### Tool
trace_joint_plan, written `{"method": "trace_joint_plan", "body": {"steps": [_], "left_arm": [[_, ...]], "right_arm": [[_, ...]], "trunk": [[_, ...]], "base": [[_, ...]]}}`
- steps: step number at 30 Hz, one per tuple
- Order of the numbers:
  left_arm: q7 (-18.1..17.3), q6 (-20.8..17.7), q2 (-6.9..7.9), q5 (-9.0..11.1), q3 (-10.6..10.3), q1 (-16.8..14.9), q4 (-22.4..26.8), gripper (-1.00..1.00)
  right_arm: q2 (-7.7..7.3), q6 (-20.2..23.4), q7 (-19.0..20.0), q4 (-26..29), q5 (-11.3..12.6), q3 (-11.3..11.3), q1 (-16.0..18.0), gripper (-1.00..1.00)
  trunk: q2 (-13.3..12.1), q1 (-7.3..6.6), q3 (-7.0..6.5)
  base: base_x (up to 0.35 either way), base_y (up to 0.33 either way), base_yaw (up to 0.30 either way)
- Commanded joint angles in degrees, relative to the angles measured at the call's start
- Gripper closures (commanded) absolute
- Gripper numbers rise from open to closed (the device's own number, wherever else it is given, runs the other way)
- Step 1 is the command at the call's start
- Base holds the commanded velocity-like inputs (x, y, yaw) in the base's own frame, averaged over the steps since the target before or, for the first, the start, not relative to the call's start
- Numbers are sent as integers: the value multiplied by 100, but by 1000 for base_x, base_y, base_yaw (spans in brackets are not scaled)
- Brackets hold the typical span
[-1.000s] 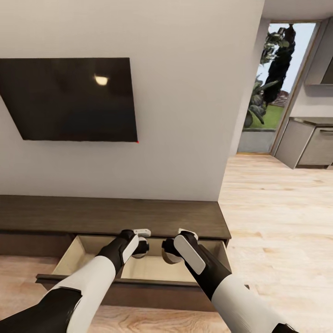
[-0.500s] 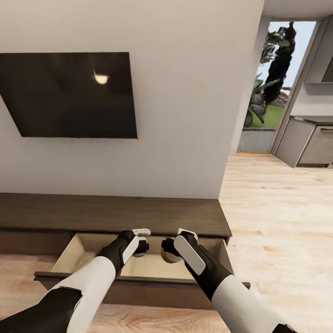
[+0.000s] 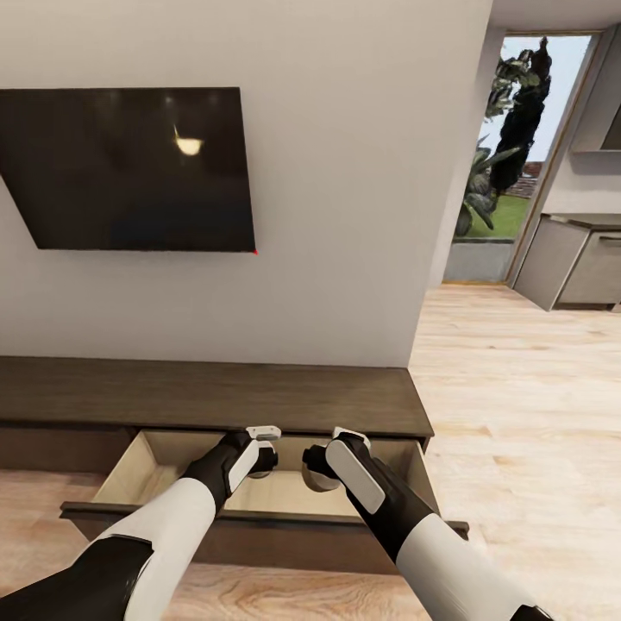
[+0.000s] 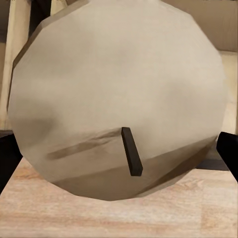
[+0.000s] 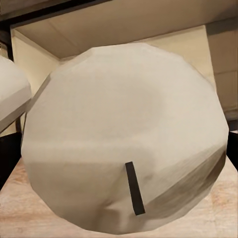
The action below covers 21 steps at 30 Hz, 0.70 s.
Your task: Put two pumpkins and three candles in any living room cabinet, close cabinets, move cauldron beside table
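Candles (image 4: 119, 94) (image 5: 124, 134), one pinched in each gripper's jaws, hang over the open drawer (image 3: 129, 466); released tilted, either could roll or topple against its wall.

Even bright render, screen (image 3: 129, 168) glare

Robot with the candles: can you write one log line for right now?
left gripper: holds candle | right gripper: holds second candle | both over open cabinet drawer
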State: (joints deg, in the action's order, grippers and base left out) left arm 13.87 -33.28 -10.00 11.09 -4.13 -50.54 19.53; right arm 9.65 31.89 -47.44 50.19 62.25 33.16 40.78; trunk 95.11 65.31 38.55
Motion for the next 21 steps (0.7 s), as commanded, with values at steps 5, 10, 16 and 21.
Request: {"method": "trace_joint_plan", "body": {"steps": [5, 10, 16, 21], "left_arm": [[-5, 10, 0, -2, 1, 0, -1, 100], [-7, 8, 0, -2, 0, 0, 0, 100], [-7, 7, 0, -2, 0, 0, 0, 100], [-6, -4, 0, -2, 0, 0, 0, 100]], "right_arm": [[2, -8, -2, 0, 7, 4, 0, 100], [2, -8, -2, 0, 7, 6, 0, 100], [2, -8, -2, 0, 7, 6, 0, 100], [2, -8, -2, 0, 7, 6, 0, 100]], "trunk": [[0, 0, 0], [0, 0, 0], [0, 0, 0], [0, 0, 0]], "base": [[0, 0, 0], [0, -19, 0], [0, -124, 0], [42, -46, 0]]}}
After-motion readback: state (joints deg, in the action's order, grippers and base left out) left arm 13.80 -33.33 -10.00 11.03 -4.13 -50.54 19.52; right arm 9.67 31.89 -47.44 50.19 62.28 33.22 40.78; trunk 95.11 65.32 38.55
